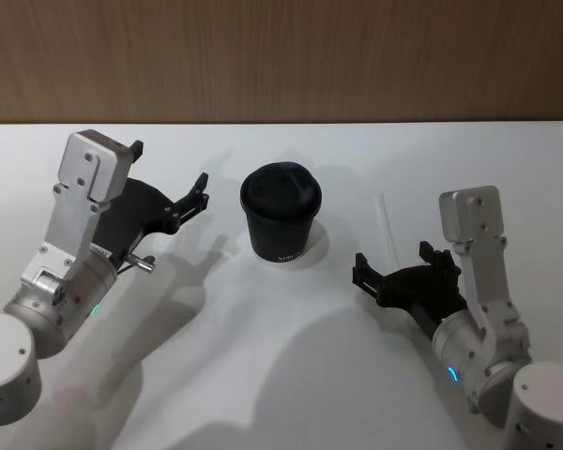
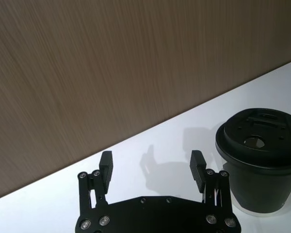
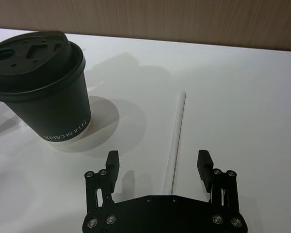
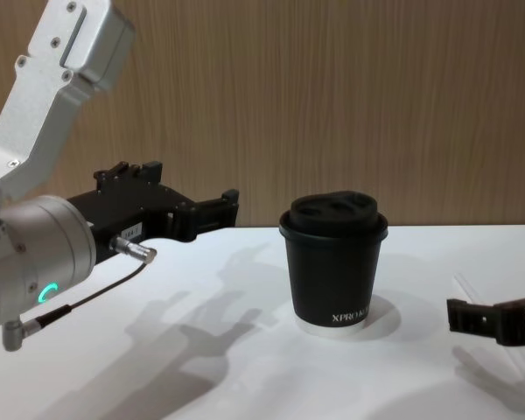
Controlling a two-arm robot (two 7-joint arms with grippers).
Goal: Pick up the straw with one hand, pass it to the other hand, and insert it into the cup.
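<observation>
White table (image 1: 263, 375). My left gripper (image 1: 170, 165) hovers left of the cup, 2 fingers spread, empty. My right gripper (image 1: 394, 261) sits low at the right, also spread wide, empty. Lidded black cup (image 1: 281, 214) stands upright mid-table. Straw (image 1: 386, 220) lies flat right of the cup, near end between my right fingers, ungripped.

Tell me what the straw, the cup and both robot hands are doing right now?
Straw: lying flat on the table, untouched.
Cup: upright, lid on, no straw in it.
Right gripper: open, empty, fingers either side of the straw's end.
Left gripper: open, empty, raised beside the cup.
</observation>
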